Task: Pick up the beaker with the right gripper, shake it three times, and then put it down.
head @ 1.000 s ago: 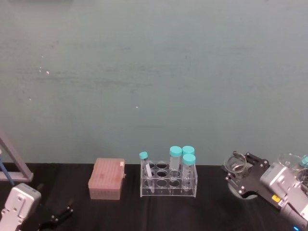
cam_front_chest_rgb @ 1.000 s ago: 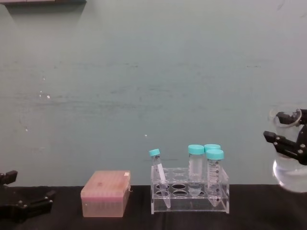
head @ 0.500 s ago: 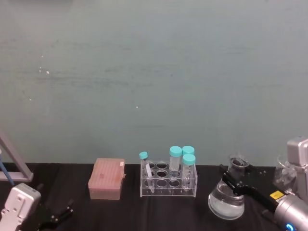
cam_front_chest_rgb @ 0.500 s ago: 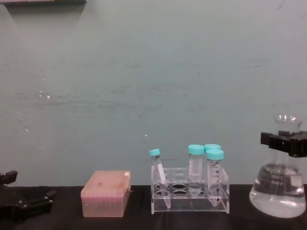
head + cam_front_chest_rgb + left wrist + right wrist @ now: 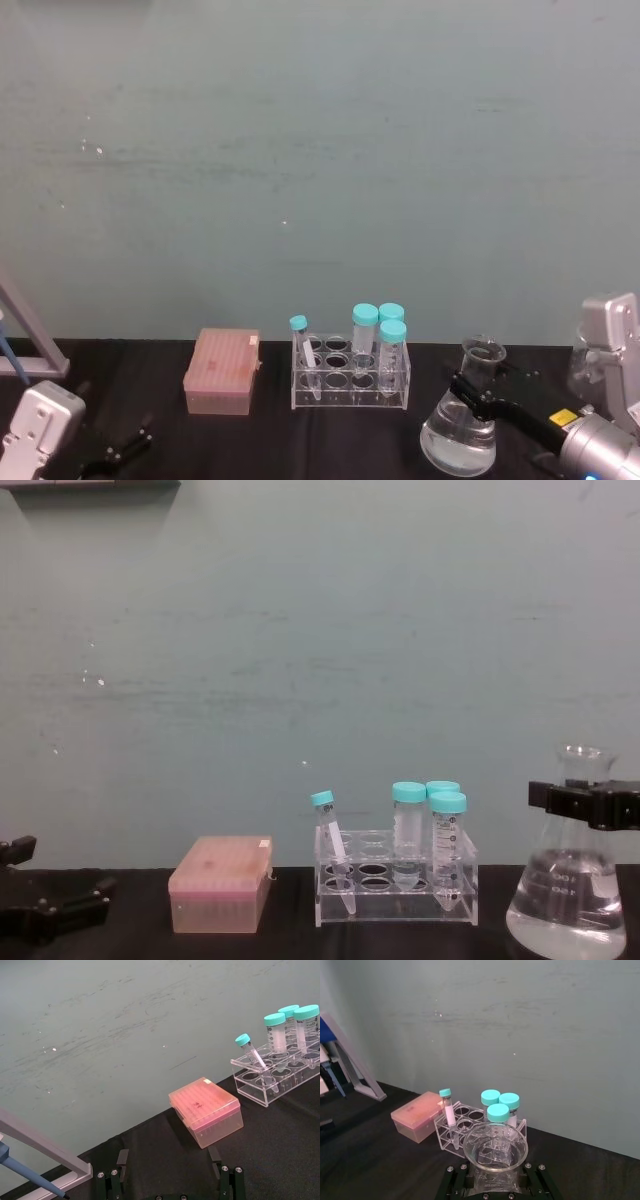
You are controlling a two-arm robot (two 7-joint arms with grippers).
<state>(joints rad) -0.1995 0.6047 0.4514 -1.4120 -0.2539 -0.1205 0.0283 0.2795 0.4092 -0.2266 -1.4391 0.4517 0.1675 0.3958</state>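
Clamping beaker neck, right pincer near rack.

The black table carries a pink box, a clear tube rack just right of it, and farther right the beaker, possibly resting on it.

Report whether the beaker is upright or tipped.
Upright. The beaker has its neck straight up and its liquid lying level; the right tool is shut around the neck.
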